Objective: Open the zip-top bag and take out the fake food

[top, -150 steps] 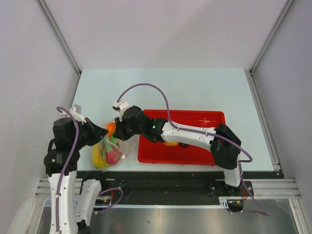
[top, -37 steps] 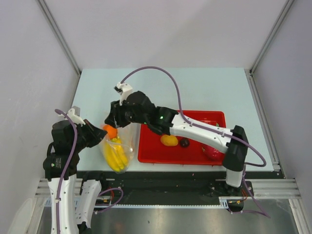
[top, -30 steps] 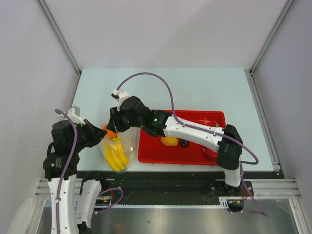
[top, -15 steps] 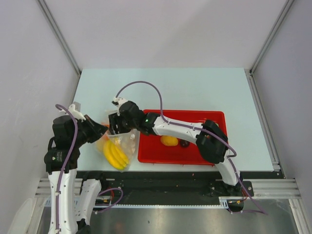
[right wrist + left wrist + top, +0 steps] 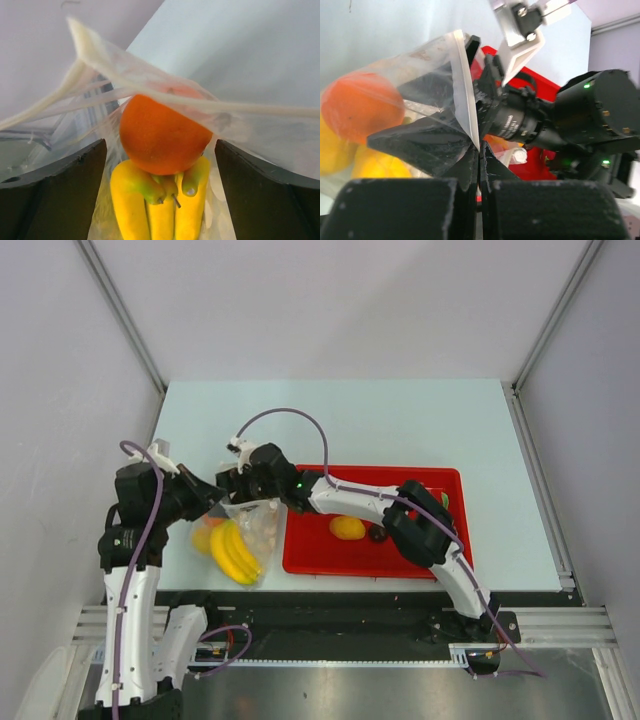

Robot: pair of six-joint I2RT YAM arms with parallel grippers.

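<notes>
Because the left gripper is pressed shut on the lip of the zip-top bag, the mouth is held up & open just left of the red tray. The right gripper is at that mouth, fingers spread wide, gripping nothing; it's the arm nearer the contents. The orange sits dead ahead btwn the fingers, topmost in the bag, touching the banana bunch below. Bananas' long axis runs at a slant to the tray's left edge. Next, prob.: push past the film & close on the orange. Bag: clear, crinkly, film taut across the orange. A mango & a dark fruit lie in the tray.
</notes>
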